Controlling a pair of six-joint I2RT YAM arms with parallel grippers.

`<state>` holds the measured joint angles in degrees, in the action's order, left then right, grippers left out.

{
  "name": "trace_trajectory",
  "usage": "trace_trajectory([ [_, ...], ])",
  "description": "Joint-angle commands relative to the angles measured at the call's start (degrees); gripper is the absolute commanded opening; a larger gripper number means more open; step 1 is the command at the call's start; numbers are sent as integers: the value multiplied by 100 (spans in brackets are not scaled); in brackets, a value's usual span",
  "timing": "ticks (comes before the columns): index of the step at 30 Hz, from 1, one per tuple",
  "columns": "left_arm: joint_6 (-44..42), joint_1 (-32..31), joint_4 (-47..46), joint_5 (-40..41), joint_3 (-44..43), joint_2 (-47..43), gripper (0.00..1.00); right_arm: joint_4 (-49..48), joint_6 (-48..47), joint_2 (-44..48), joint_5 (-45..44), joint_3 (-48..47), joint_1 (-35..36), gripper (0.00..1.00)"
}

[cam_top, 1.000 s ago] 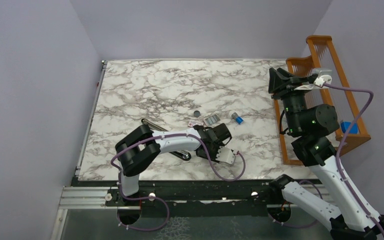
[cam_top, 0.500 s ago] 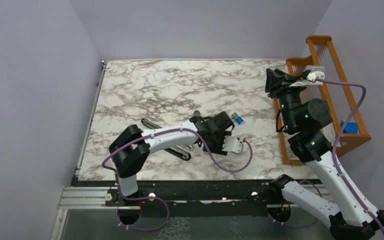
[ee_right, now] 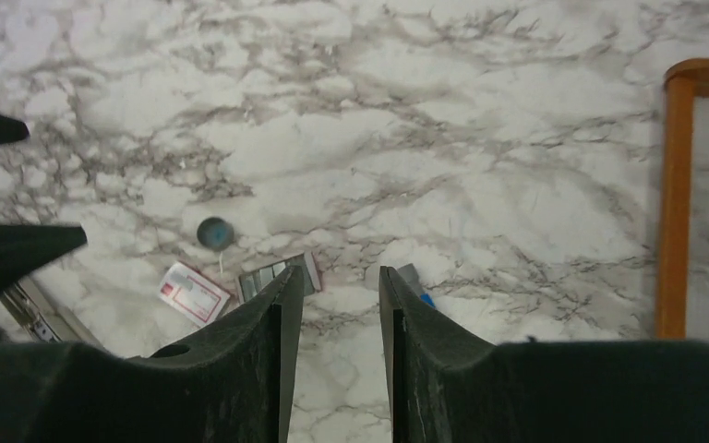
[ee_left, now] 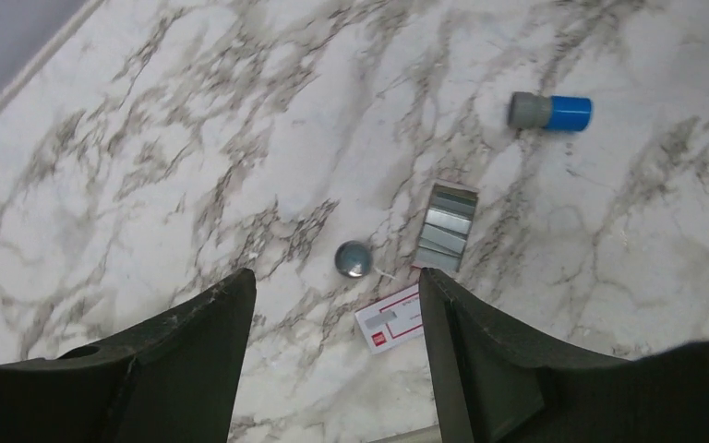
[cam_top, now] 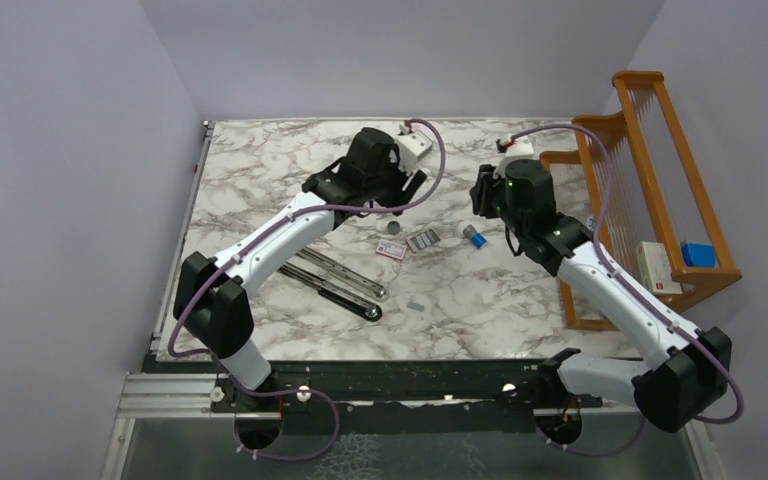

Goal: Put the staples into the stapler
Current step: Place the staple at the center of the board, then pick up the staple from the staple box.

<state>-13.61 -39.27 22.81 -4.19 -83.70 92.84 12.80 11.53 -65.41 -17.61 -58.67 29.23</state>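
The staples (cam_top: 422, 240) lie as several silvery strips side by side mid-table, also in the left wrist view (ee_left: 445, 229) and the right wrist view (ee_right: 277, 274). The stapler (cam_top: 335, 280) lies swung open as two long metal bars, left of them. My left gripper (cam_top: 392, 188) hangs high behind the staples, open and empty (ee_left: 337, 286). My right gripper (cam_top: 478, 200) hovers right of it, above the table, open with nothing between its fingers (ee_right: 337, 281); one finger (ee_right: 282, 305) hides part of the staples.
A white-and-red box (cam_top: 392, 250) lies flat by the staples, with a dark disc (cam_top: 393, 227) behind it and a blue-and-grey cylinder (cam_top: 475, 236) to their right. A small silvery piece (cam_top: 415, 306) sits nearer me. A wooden rack (cam_top: 650, 100) lines the right edge.
My left arm rose from low over the stapler to high at the back and its jaws widened. My right arm swung from over the rack to above mid-table.
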Motion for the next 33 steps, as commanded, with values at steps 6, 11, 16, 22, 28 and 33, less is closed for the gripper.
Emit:
trace_trajectory([
  [6,1918,815,-570,771,793,-242,69,809,-679,-1528,2327,-857,-5,39],
  [11,1743,972,-1382,1181,1676,-669,69,1386,-1024,-2640,2912,-1604,-2,39],
  [16,1722,1141,-1891,1312,2292,-944,69,1851,-1116,-3496,3107,-2115,11,37],
  [22,1644,1157,-1939,1303,2330,-874,69,1993,-1133,-3989,3020,-2228,55,37],
  [28,1600,1157,-1955,1349,2300,-804,69,2063,-1139,-4307,2867,-2304,80,37],
  [33,1609,1151,-1945,1333,2280,-782,69,2096,-1133,-4463,2694,-2302,98,36],
])
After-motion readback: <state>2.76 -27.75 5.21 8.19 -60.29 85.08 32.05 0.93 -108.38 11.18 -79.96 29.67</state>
